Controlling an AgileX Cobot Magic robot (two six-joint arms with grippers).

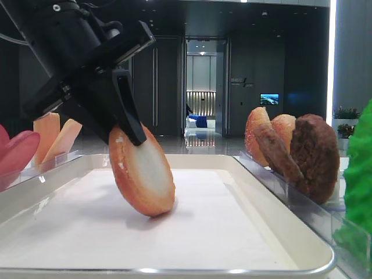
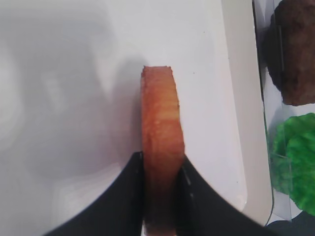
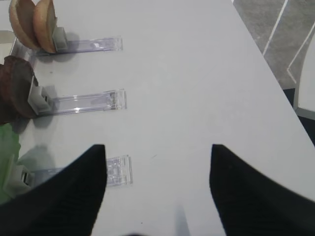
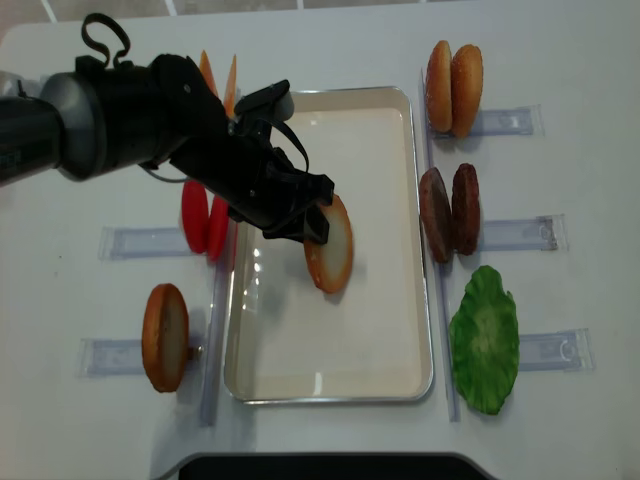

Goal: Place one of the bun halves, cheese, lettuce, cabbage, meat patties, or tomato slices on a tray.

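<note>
Left to right: left gripper (image 4: 318, 226) clamps a bun half (image 4: 331, 246) on edge, its lower rim touching the tray (image 4: 330, 385) lining near the centre, cut face tilted toward the right rim. Right gripper (image 3: 156, 162) stands wide, empty, over bare table (image 3: 197, 73). No legible writing.

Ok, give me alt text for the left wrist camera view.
The left gripper pinches a bun half on edge over the white tray. A dark meat patty and green lettuce sit beyond its right rim.
</note>
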